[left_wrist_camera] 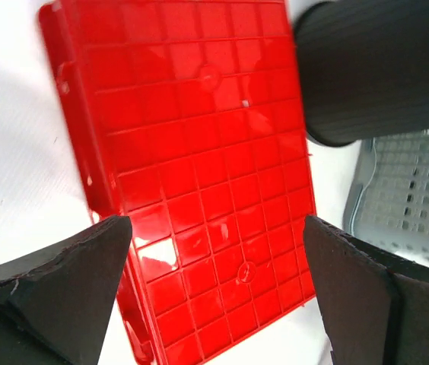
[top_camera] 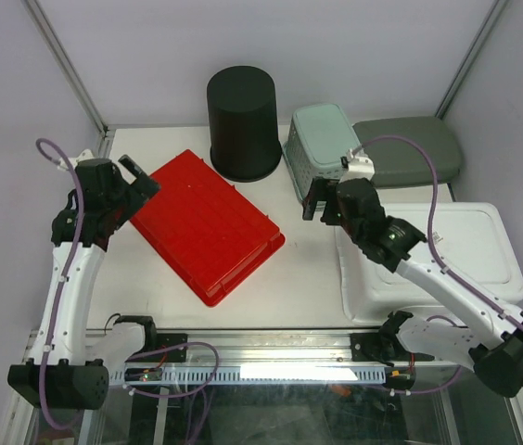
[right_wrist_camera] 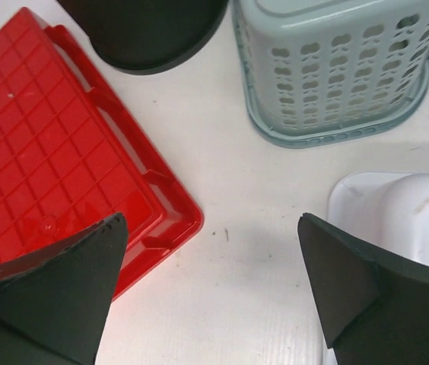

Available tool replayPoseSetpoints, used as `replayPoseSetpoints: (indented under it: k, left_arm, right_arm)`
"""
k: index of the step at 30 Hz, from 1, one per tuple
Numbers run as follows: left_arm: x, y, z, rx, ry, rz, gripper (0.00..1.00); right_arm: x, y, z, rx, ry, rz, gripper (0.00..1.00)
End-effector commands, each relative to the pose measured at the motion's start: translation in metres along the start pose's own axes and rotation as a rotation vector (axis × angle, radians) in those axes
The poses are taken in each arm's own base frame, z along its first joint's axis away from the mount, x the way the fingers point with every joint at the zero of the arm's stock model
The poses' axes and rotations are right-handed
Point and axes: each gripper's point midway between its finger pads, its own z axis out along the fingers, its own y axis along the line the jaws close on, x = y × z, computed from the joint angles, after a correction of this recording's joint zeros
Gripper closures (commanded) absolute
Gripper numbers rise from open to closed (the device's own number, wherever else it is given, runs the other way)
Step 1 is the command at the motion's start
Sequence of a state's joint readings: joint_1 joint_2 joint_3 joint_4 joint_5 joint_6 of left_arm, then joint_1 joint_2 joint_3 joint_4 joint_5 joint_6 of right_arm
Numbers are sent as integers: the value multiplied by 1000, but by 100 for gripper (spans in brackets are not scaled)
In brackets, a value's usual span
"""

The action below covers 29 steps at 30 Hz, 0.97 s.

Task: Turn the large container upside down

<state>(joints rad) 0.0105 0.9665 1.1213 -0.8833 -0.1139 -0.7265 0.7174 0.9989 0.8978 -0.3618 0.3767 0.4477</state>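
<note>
On the table (top_camera: 150, 269), red container (top_camera: 208, 225) lies bottom-up (inside hidden); left claw (left_wrist_camera: 216, 228) and right claw (right_wrist_camera: 211, 220) gape empty.

Glossy red plastic among duller plastics on a matt white table

The red container (top_camera: 208, 225) is hard, shiny plastic, its moulded grid face catching white glints; the black bin (top_camera: 243, 122) at the far side is matt, finely ribbed plastic; right of it, the pale green basket (top_camera: 322, 148) is smooth, satin, perforated plastic, and the grey-green lid (top_camera: 410, 153) looks dull and smooth. The white tub (top_camera: 465, 250) on the right is smooth plastic with a soft sheen. The table (top_camera: 299, 278) is matt white, faintly grained and speckled. The pads (left_wrist_camera: 62, 296) of the left gripper (left_wrist_camera: 216, 220) are matt black with rough, chipped edges. The near rail (top_camera: 271, 348) is bare, brushed metal.
</note>
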Motion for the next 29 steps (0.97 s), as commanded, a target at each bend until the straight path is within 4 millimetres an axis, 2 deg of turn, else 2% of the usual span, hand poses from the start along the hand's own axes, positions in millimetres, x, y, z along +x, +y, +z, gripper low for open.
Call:
replayPoseSetpoints:
  k: [1,3,4,6,10,16,23,29]
  left_arm:
    - [-24,-69,3,148,-107,260,1]
    - [-10,-91,11,137,-109,349,1]
    - [1,-107,12,170,-103,392,1]
    - [9,-126,13,244,-105,432,1]
    - [9,-145,10,340,-132,440,1]
    - [15,-153,5,429,-134,503,1]
    - [11,-146,6,419,-185,483,1]
    - [1,-134,11,354,-243,428,1]
  right_arm:
    - [-27,-11,-3,155,25,-7,1]
    - [-34,-15,-1,221,38,3,0]
    - [-39,-18,-1,258,32,16,1]
    - [-46,-28,-4,342,16,44,0]
    - [-57,-51,-13,495,-35,59,0]
    - [-64,-61,-14,542,-80,24,0]
    - [-76,-57,-17,525,-125,45,1]
    - [-74,-55,-15,504,-122,52,1]
